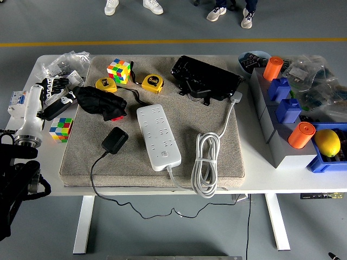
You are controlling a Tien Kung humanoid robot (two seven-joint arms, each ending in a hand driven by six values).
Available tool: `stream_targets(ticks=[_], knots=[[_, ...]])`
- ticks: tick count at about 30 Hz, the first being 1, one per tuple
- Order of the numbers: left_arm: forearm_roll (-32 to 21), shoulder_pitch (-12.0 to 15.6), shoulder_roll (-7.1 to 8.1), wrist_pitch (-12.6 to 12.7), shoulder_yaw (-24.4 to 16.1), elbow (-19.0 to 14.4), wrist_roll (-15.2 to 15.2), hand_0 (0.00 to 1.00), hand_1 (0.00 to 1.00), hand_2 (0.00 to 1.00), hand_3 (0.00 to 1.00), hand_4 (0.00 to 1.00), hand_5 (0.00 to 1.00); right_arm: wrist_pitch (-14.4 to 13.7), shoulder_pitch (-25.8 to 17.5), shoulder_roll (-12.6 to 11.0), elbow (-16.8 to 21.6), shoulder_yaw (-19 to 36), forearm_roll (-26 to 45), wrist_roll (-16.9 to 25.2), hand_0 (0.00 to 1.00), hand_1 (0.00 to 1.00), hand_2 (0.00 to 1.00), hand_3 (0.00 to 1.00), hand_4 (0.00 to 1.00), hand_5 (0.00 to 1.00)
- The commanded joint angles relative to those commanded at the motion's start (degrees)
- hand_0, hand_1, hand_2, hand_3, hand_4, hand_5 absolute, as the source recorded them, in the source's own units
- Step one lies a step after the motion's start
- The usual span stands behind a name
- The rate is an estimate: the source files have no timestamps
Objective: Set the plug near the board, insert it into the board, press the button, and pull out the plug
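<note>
The black plug (115, 140) lies flat on the grey mat (227, 162), just left of the white power board (158, 136). Its thin black cord (96, 162) runs off the mat's near edge and hangs below the table. The board's button (164, 157) is at its near end. My left hand (55, 93) hovers over the table's left side, beside the mat's left edge, well back and left of the plug. Its fingers (53, 83) are relaxed and hold nothing. The right arm is out of sight.
On the mat lie a black cloth bundle (100, 103), two yellow tape measures (153, 83), a colour cube (119, 70), a black device (206, 78) and the board's coiled white cable (206, 165). Another cube (60, 129) sits near my hand. Bins and orange cylinders (301, 134) crowd the right.
</note>
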Motion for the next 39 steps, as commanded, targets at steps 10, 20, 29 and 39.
stream_targets(ticks=[10, 20, 29, 39], knots=[[-0.09, -0.61, 0.15, -0.09, 0.70, 0.24, 0.07, 0.684, 0.694, 0.672, 0.612, 0.870, 0.447, 0.01, 0.43, -0.42, 0.01, -0.58, 0.18, -0.01, 0.611, 0.632, 0.648, 0.553, 0.998, 0.469], [-0.24, -1.33, 0.37, -0.14, 2.11, 0.29, 0.11, 0.684, 0.694, 0.671, 0.612, 0.870, 0.448, -0.01, 0.15, -0.44, -0.09, -1.25, 0.14, 0.01, 0.610, 0.632, 0.648, 0.553, 0.998, 0.469], [-0.14, -1.92, 0.90, -0.36, 2.77, 0.37, 0.40, 0.685, 0.694, 0.671, 0.612, 0.868, 0.452, -0.06, 0.83, -0.59, 0.00, -2.14, 0.24, -0.05, 0.611, 0.631, 0.648, 0.554, 0.998, 0.470], [-0.19, -1.35, 1.49, -0.37, 2.90, 0.44, 0.38, 0.685, 0.694, 0.671, 0.612, 0.867, 0.453, 0.00, 0.72, -0.46, -0.02, -3.28, 0.28, -0.07, 0.610, 0.631, 0.649, 0.554, 0.998, 0.471]])
